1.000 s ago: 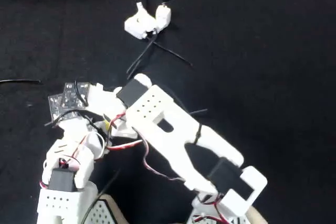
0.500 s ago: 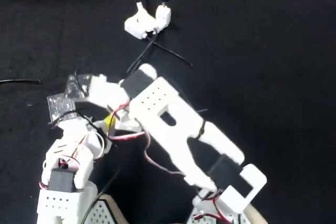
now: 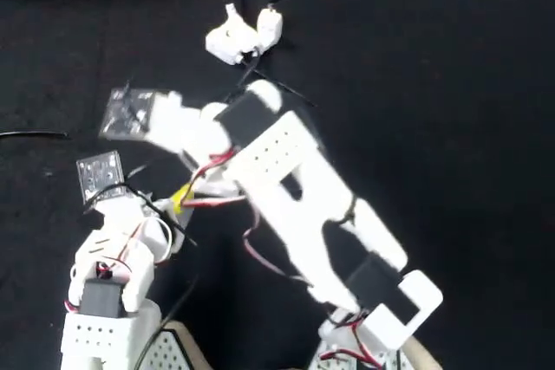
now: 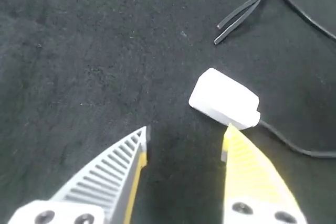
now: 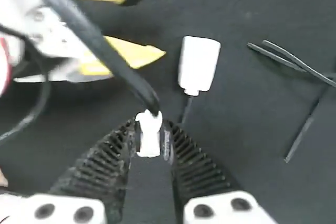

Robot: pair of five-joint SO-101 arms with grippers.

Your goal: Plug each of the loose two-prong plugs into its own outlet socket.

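Nothing is plugged in yet, I judge. The right gripper (image 5: 150, 130) is clamped on one plug (image 5: 148, 139). A second plug (image 4: 223, 98) lies on the surface (image 4: 79, 51) just ahead of the left gripper (image 4: 186, 130), whose fingers are apart. The sockets (image 3: 234, 39) sit well away.

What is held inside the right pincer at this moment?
A white plug sits clamped in the right pincer, and its black cable runs out past the tips. The ribbed fingers cover its sides, so its prongs cannot be seen.
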